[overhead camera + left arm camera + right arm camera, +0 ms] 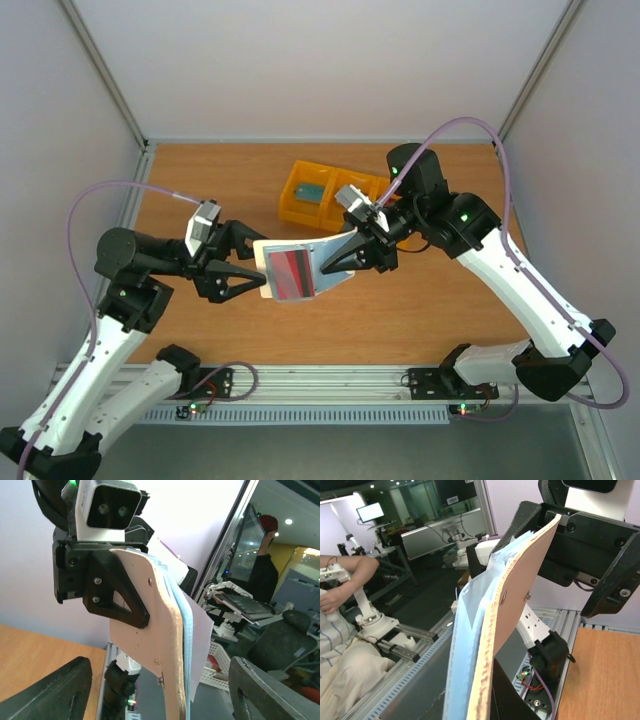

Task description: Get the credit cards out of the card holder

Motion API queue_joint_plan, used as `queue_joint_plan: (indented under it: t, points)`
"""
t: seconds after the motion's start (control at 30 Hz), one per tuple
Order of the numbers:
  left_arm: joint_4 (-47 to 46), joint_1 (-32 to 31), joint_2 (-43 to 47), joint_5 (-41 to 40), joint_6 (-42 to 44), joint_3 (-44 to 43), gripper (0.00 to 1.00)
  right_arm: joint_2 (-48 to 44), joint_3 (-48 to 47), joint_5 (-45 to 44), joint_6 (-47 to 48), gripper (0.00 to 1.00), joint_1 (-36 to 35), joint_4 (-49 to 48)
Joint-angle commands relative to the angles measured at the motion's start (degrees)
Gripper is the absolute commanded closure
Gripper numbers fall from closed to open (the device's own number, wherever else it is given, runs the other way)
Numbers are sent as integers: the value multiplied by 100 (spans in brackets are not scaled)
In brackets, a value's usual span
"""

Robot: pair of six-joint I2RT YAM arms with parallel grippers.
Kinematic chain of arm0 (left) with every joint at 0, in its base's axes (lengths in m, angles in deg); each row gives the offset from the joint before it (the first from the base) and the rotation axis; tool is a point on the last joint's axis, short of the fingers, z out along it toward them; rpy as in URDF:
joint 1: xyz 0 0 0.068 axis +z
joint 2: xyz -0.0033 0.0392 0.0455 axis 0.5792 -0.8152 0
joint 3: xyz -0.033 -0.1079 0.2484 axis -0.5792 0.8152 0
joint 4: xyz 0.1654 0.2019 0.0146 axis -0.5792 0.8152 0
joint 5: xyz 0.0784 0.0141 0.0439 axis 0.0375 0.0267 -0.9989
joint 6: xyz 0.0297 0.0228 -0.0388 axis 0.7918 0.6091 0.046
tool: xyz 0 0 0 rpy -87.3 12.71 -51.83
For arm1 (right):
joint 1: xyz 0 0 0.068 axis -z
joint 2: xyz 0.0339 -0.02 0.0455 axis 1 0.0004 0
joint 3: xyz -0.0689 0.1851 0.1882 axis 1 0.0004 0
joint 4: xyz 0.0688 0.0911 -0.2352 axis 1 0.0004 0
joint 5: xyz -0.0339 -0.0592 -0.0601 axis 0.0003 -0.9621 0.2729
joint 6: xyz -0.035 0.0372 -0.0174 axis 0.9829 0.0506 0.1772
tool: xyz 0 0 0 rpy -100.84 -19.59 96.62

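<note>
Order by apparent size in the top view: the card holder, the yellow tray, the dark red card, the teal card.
First, the yellow tray and the card holder: alike, and the holder is held up nearer the camera, so unranked.
Then the dark red card.
Smallest, the teal card.

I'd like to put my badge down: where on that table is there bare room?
The table has bare wood between the card holder and its near edge, and in the back left corner, left of the yellow tray. The middle is crowded: the left tool and right tool meet at the holder, in front of the tray.
</note>
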Motion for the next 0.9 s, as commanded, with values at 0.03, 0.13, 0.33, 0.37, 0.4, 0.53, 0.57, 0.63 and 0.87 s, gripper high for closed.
queue_joint_plan:
  t: [0.03, 0.13, 0.33, 0.37, 0.4, 0.53, 0.57, 0.63, 0.87]
  points:
    - [-397, -41, 27, -62, -28, -89, 21, 66, -91, 55, -48, 96, 22, -101]
    - [-252, -41, 29, -135, -11, -157, 31, 94, -99, 91, -55, 96, 19, -111]
    - [-161, -41, 132, -322, 27, -33, 69, 55, -100, 121, -106, 95, 18, -184]
    - [-169, -48, 139, -330, 5, -5, 73, 47, -99, 129, -116, 95, 17, -187]
    - [-180, -41, 149, -336, -9, 29, 74, 33, -99, 130, -118, 95, 24, -187]
    - [-277, -48, 200, -262, -79, 94, 80, 6, -82, 130, -98, 95, 20, -178]
    - [-269, -44, 211, -249, -88, 104, 84, 5, -84, 130, -93, 95, 17, -172]
    - [-269, -41, 217, -230, -89, 114, 92, 18, -74, 130, -76, 95, 22, -169]
    - [467, -41, 247, -489, 170, 63, 100, 378, 4, -1099, -821, 88, 25, -789]
